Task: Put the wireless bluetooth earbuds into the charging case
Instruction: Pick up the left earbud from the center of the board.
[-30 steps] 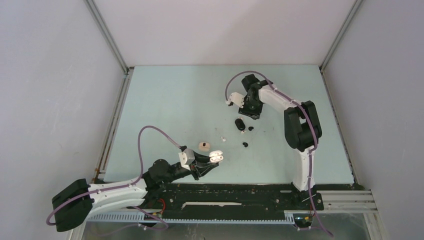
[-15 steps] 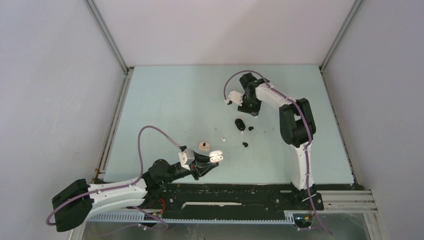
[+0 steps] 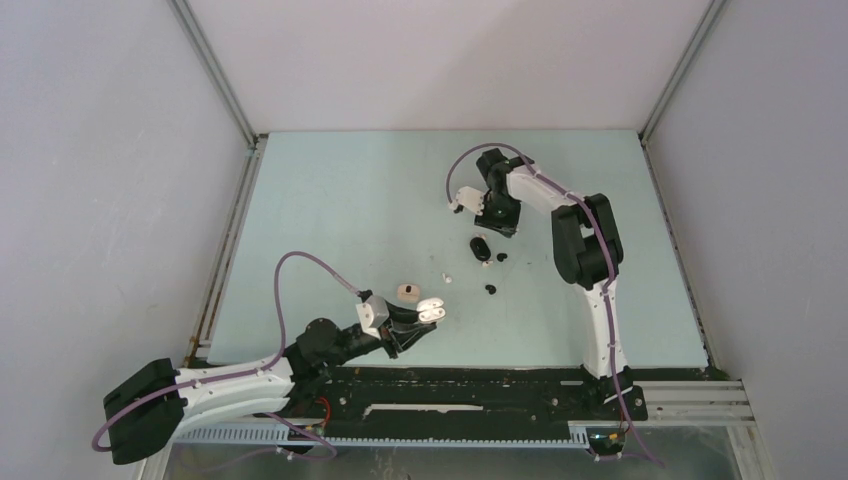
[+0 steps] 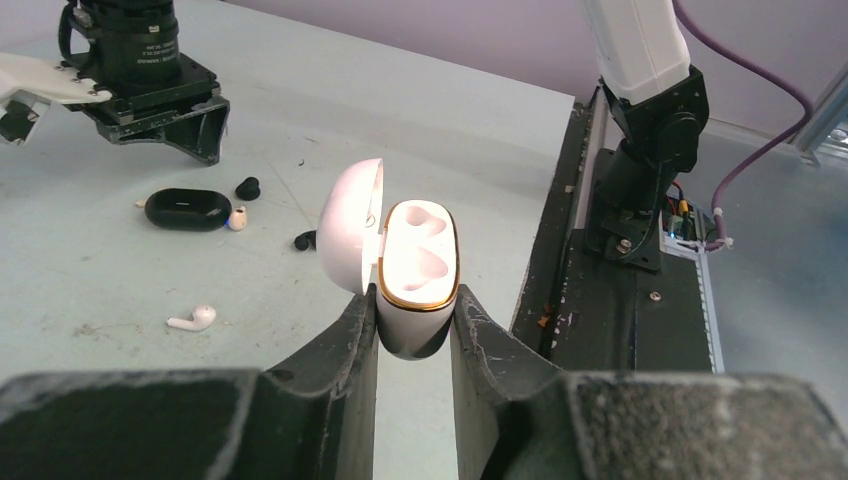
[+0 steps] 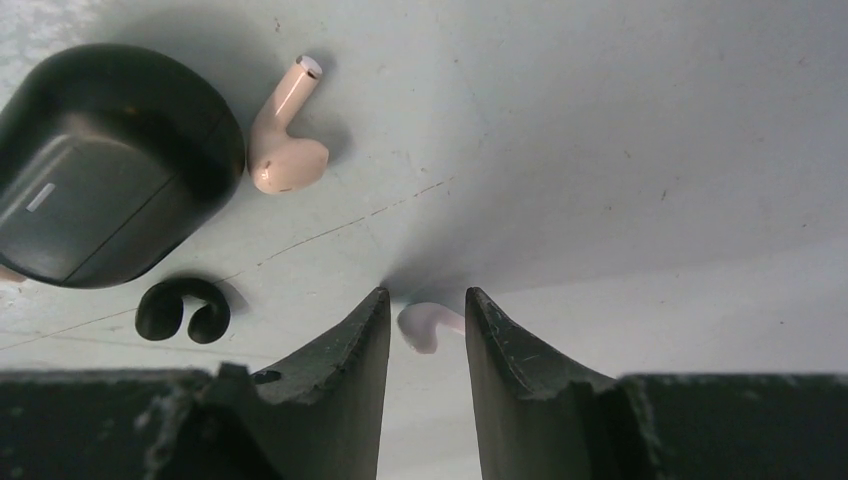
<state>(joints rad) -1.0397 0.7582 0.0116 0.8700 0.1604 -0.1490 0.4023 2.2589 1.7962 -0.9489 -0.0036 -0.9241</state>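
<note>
The left fingers (image 4: 340, 370) are clenched on the base of the white case (image 4: 418, 262), holding it well above the near edge of the tabletop (image 5: 650, 120) with its lid swung back and both sockets empty and facing up. Far across the tabletop, the right fingers (image 5: 350, 360) point down with a pale bud (image 5: 428, 326) in the narrow gap between them. They do not pinch it yet. A black case (image 5: 100, 170), a pink bud (image 5: 283, 140) just beside it and a black bud (image 5: 183, 309) lie close by, and a white bud (image 4: 192, 319) lies apart, nearer the white case. The step in hand looks like picking up the pale bud. It is tiny and rounded, so it could squirt out sideways. The grip should fall across its body with the fingers square to it and low to the surface. The lift should go straight up, clear of the black case. The left arm should keep the white case steady and level so that a socket lies open from above. The bud's stem will probably need to line up with the socket before it is let go.
</note>
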